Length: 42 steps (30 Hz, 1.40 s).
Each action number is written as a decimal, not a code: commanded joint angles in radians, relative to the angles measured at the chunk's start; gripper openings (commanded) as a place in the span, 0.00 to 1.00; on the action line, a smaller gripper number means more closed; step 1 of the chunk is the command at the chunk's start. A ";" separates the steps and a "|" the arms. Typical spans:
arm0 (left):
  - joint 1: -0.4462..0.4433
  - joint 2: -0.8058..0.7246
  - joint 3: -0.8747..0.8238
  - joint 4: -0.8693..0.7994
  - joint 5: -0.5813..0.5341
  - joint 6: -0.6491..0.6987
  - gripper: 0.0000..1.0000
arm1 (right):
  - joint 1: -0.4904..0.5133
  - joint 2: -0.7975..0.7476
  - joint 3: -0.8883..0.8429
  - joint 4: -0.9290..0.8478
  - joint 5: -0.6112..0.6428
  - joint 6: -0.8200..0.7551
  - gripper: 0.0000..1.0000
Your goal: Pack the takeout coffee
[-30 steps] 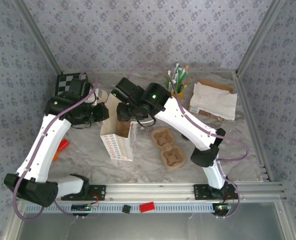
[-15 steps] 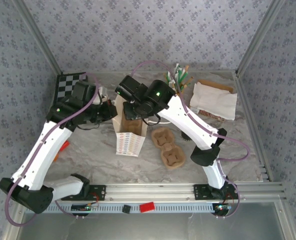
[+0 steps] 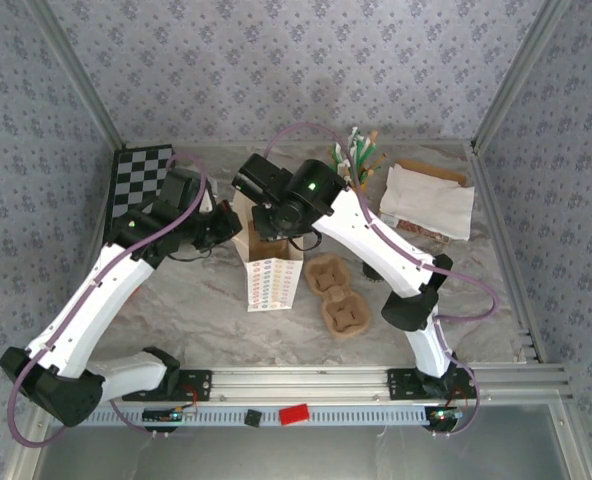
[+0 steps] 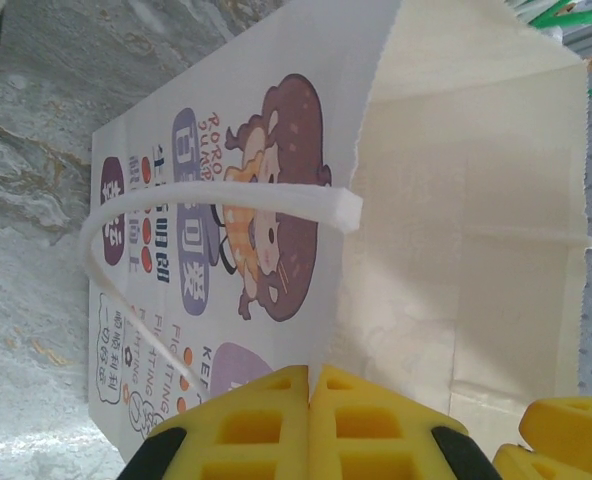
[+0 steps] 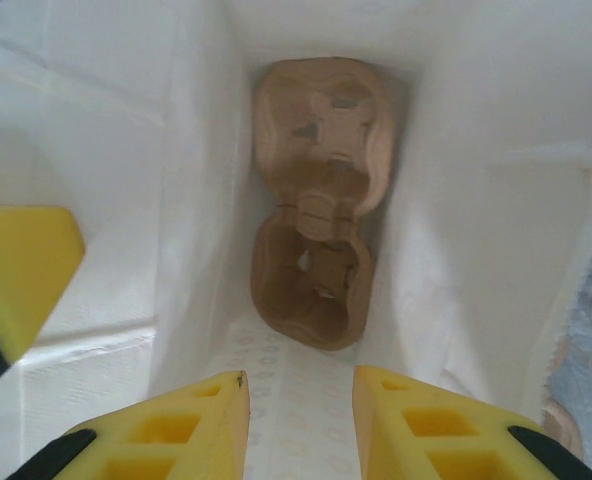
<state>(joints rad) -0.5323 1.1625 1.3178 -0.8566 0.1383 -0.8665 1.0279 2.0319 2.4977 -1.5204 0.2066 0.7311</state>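
The left end effector (image 4: 308,385) is pressed together on the near rim of the paper bag (image 4: 456,200), just below its white handle (image 4: 206,195). By the look of it, the wall is being pinched so that the mouth is pulled open and the bag is steadied upright on the bench (image 3: 196,300). The right end effector (image 5: 298,400) is hung straight over that mouth with its fingers apart and nothing between them, and the view is aimed down the white interior. On the bag's floor a pulp carrier (image 5: 316,200) is laid lengthwise, its two wells empty, presumably as a seat so the cup can be lowered in without tipping. Further out, the left arm (image 3: 96,290) is stretched forward and inward from its base, its wrist turned in toward the bag's left side. The right arm (image 3: 376,240) is folded at the elbow and swung across to the left, its wrist pointed down over the bag. One spare carrier is left on the bench just right of the bag. A dark shape beneath the right forearm, beside that carrier, is taken to be the takeout coffee (image 3: 374,277), though too much is hidden for that to be told. Packing is judged not yet done.
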 commanded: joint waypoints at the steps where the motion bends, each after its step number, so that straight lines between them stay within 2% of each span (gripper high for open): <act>1: -0.002 -0.029 -0.009 0.002 -0.030 -0.008 0.00 | -0.001 -0.010 -0.015 -0.005 0.039 -0.018 0.34; 11: -0.004 -0.040 -0.029 0.000 -0.027 0.021 0.00 | 0.016 0.017 -0.025 0.021 0.043 0.008 0.31; 17: -0.001 -0.061 -0.050 0.009 -0.025 0.037 0.00 | 0.024 0.031 -0.022 0.024 0.090 0.036 0.28; 25: 0.000 -0.077 -0.054 0.028 0.001 0.039 0.00 | 0.043 0.079 0.007 0.089 0.137 0.124 0.17; 34: 0.018 -0.085 -0.066 0.046 0.011 0.039 0.00 | 0.028 0.123 -0.024 0.094 0.104 0.182 0.10; 42: 0.033 -0.098 -0.090 0.061 0.024 0.034 0.00 | 0.012 0.140 -0.098 0.116 0.074 0.183 0.08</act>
<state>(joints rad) -0.5037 1.0866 1.2308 -0.8326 0.1417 -0.8463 1.0454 2.1475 2.4207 -1.4010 0.2947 0.8913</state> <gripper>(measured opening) 0.045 0.080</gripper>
